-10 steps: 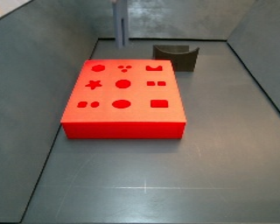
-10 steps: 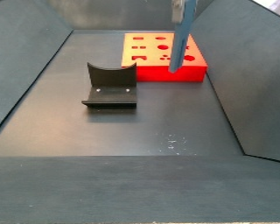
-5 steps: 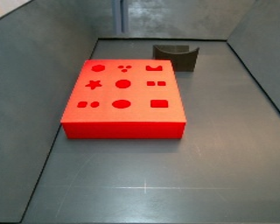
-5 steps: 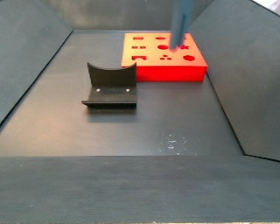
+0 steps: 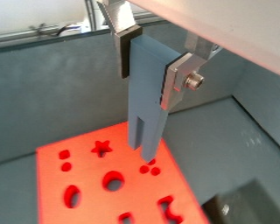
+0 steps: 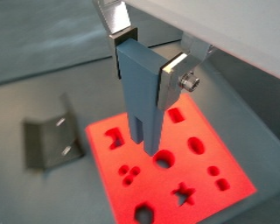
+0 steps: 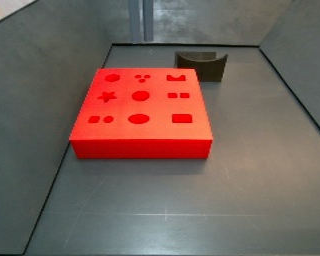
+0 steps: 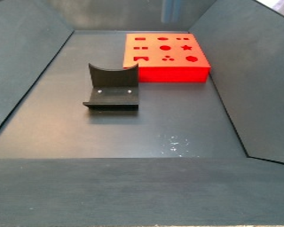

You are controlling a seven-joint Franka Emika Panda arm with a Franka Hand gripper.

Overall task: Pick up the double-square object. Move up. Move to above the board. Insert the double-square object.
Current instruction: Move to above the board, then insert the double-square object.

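One double-square object (image 5: 145,105) in gripper (image 5: 152,61)

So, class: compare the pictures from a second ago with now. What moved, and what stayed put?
The double-square object, clamped in the gripper, rose: both side views now show only its tip at the top edge. The board and the fixture have not moved.

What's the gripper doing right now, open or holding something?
Gripper: shut on the grey-blue bar, held upright above the red board.
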